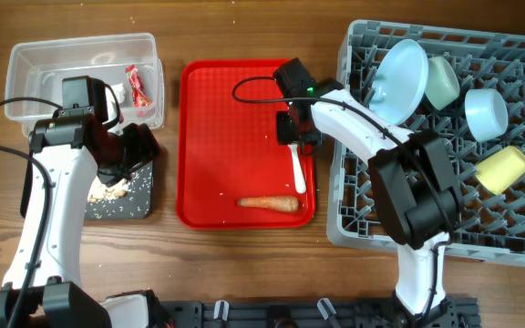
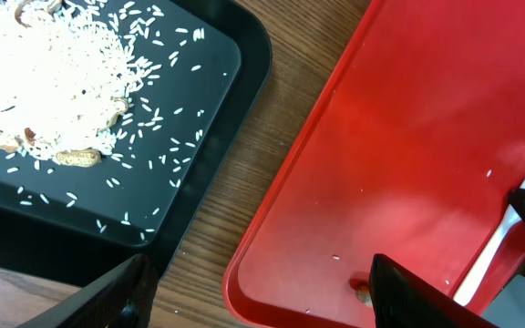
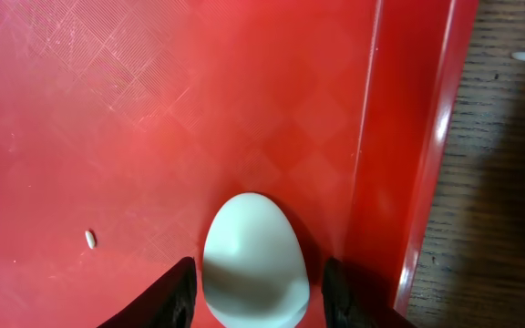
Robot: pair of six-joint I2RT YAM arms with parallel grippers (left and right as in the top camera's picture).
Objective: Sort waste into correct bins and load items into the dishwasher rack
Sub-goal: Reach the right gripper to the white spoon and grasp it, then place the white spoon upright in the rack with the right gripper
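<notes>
From overhead, the white spoon [image 1: 299, 171] is seen on the red tray [image 1: 217, 109] near the carrot [image 1: 268, 203], the right hand [image 1: 296, 144] set over it. In the left wrist view, the left hand [image 2: 262, 296] is shown released beside the black tray [image 2: 199, 82]. In the right wrist view, the spoon's bowl is flanked by the fingers [image 3: 176, 296]; whether it is gripped cannot be told

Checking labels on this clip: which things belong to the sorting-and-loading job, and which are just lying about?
Job: orange carrot, white spoon, red-and-white candy wrapper, beige food scraps, clear plastic tub, black rectangular tray, grey plastic lattice rack, white round plate, pale green bowl, pale blue bowl, yellow plastic cup.
Lying about: flat red serving tray, wooden table.
</notes>
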